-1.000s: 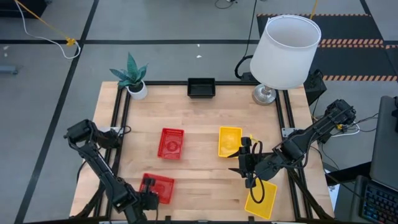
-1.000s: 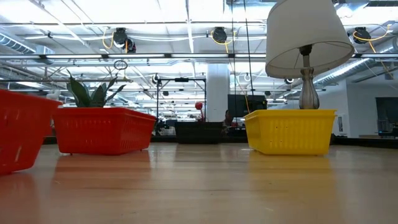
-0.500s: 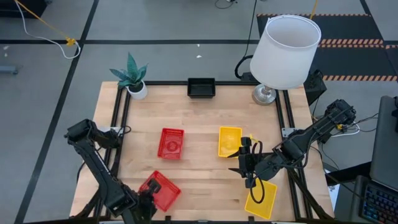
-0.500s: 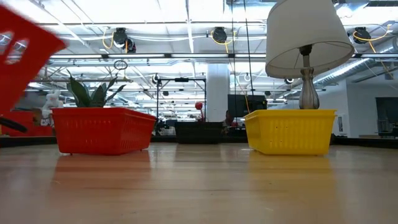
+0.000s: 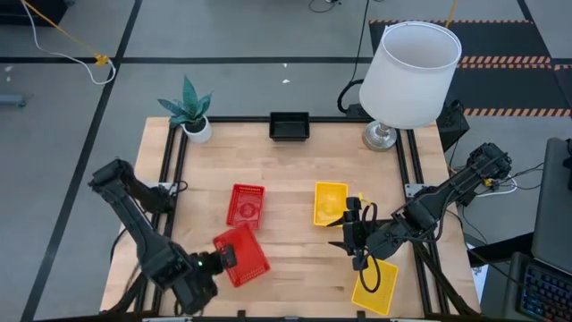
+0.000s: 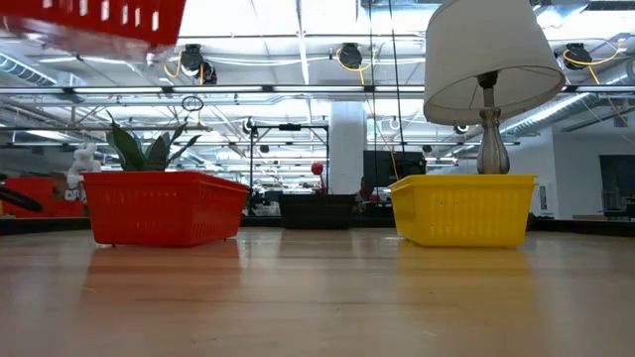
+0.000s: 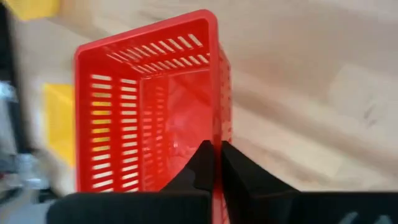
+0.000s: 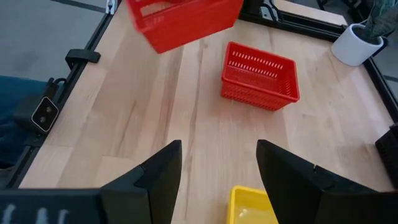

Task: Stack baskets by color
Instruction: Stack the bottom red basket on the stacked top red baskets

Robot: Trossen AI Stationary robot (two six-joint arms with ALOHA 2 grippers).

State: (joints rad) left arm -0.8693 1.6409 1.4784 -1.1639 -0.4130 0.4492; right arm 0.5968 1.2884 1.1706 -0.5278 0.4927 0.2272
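My left gripper (image 5: 221, 260) is shut on a red basket (image 5: 244, 256), which hangs above the table's near left part and shows at the top left of the low view as the held red basket (image 6: 109, 16). A second red basket (image 5: 247, 206) stands with its bottom on the table left of centre. A yellow basket (image 5: 330, 203) stands right of centre, and another yellow basket (image 5: 375, 286) lies at the near right edge. A black basket (image 5: 289, 126) sits at the far edge. My right gripper (image 5: 350, 234) hovers open beside the middle yellow basket and holds nothing. My left gripper pinches one mesh side wall (image 7: 216, 127) of the red basket, one finger (image 7: 200, 169) inside the basket and the other outside. The fingers slant down onto the rim from the table's near left. The basket is lifted clear of the table, its open side up.
A white lamp (image 5: 409, 76) stands at the far right corner and a potted plant (image 5: 189, 112) at the far left corner. Bare wood (image 5: 295, 259) lies between the held basket and my right gripper.
My left gripper has risen and moved toward the table's middle while rolling its wrist. The red basket it holds has left the table, turned about, and now hangs clear; in the low view it has climbed to the top edge. My right arm has kept still.
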